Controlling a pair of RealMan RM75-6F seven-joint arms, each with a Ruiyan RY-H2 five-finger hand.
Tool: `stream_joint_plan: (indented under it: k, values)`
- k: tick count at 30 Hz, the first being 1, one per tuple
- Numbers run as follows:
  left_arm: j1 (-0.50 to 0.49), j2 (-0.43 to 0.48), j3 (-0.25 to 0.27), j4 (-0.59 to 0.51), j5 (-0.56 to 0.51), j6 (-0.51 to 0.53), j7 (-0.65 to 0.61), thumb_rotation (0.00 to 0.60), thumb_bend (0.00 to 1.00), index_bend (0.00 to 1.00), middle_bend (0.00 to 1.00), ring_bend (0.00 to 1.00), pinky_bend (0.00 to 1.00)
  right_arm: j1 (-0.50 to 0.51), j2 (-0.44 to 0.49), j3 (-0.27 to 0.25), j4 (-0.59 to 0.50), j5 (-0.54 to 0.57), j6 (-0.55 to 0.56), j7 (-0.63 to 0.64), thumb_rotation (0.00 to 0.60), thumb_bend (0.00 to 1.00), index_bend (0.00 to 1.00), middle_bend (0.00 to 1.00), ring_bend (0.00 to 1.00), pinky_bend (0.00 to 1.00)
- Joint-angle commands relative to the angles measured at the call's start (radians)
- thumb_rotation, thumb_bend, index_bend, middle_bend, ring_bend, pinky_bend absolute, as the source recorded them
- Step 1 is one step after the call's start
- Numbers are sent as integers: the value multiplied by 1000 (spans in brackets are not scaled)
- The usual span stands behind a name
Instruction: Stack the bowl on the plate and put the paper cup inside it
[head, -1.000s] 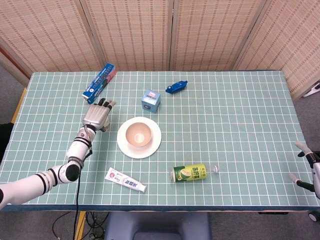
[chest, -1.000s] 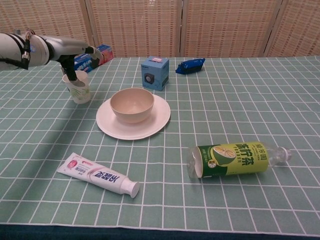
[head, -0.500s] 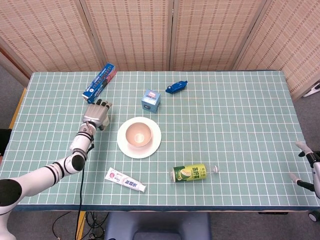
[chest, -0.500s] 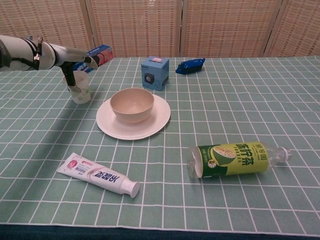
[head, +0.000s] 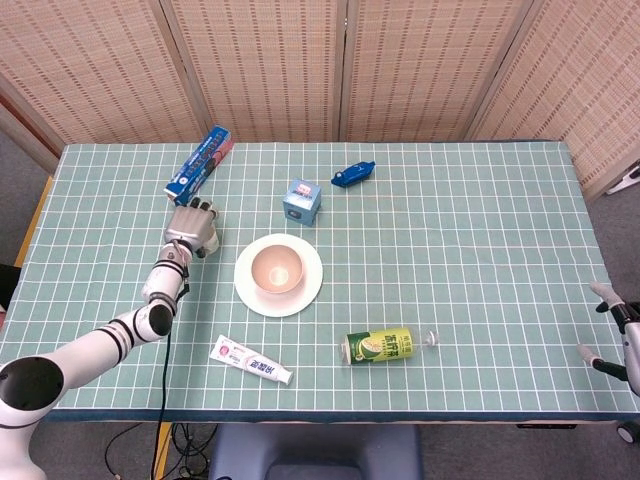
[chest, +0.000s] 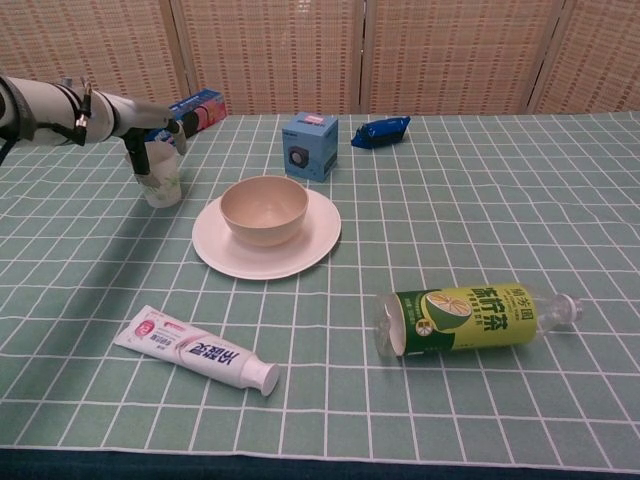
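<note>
Chest view shows the left hand (chest: 150, 125) over the paper cup (chest: 161, 175), far on the left of the tabletop (chest: 480, 200). A second ago the hand sat a little higher; now it has come down lower at the cup. The fingers (head: 199, 207) look open and spread, and one reaches down beside the cup. I cannot tell if they hold the cup yet. The cup has not moved. It stands upright and looks empty. So I think the hand is only getting ready to grab it.

Next comes the plate (chest: 216, 249) with the bowl (chest: 264, 209) sitting on it. That part of the job looks done. Nothing is in the bowl, so the cup must go in there.

A toothpaste tube (chest: 195, 348) lies near the front edge. A small blue cube (chest: 309, 146) stands behind the bowl. A green bottle (chest: 470, 316) lies on its side.

Far right, the right hand (head: 612, 335) waits at the tabletop edge, with fingers spread wide and holding nothing.
</note>
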Motion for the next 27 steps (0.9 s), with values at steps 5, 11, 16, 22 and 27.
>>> stream_joint_plan:
  k: [5, 11, 16, 22, 27]
  values:
    - [7, -18, -1, 29, 35, -4, -33, 600, 251, 308, 169, 228, 507, -1, -1, 0, 2, 2, -1, 2, 600, 40, 192, 391, 358, 551]
    - [15, -10, -7, 22, 70, -4, -62, 600, 251, 333, 228, 281, 577, -1, -1, 1, 2, 2, 2, 2, 600, 39, 192, 391, 358, 551]
    - [18, 8, -11, -1, 90, -5, -81, 600, 251, 346, 250, 295, 597, -2, 0, 2, 0, 2, 4, 1, 600, 39, 192, 391, 358, 551]
    - [20, 95, -22, -129, 136, 22, -104, 600, 251, 350, 256, 295, 609, 2, 0, 3, -1, 0, 0, 2, 600, 40, 192, 391, 358, 551]
    - [25, 187, -46, -287, 195, 64, -140, 600, 251, 356, 256, 296, 613, 4, -3, 2, 0, -6, -1, 5, 600, 39, 192, 391, 358, 551]
